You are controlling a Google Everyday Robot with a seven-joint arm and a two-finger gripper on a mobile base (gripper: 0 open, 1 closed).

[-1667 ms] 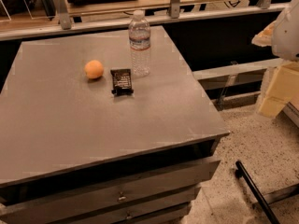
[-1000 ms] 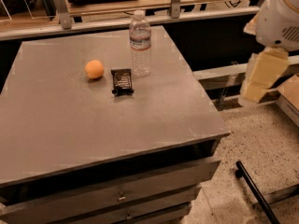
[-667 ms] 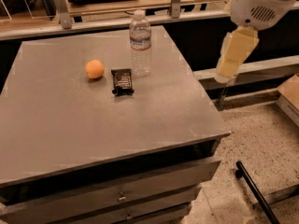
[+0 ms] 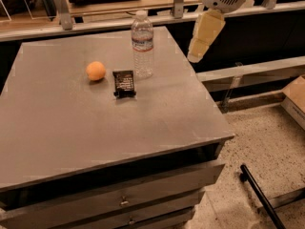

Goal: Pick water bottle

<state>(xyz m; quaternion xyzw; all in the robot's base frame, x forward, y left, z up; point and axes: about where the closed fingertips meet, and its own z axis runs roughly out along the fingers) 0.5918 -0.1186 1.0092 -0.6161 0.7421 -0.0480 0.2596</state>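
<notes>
The water bottle point(image 4: 142, 44) is clear ribbed plastic with a white cap and a narrow label band. It stands upright near the far edge of the grey table point(image 4: 95, 132). My gripper point(image 4: 199, 49) hangs from the white arm at the top right. It is above the table's far right corner, to the right of the bottle and apart from it, at about the bottle's height. Nothing shows in its grasp.
An orange ball point(image 4: 96, 71) and a dark snack packet point(image 4: 124, 83) lie just left of and in front of the bottle. Drawers point(image 4: 124, 202) sit under the table's front. A rail and shelf point(image 4: 100, 20) run behind. A black bar point(image 4: 259, 197) and a cardboard box point(image 4: 295, 99) are on the floor at right.
The arm and gripper have swung in from the far right, leftward and upward, to the table's far right corner near the bottle. The bottle, ball and packet have not moved.
</notes>
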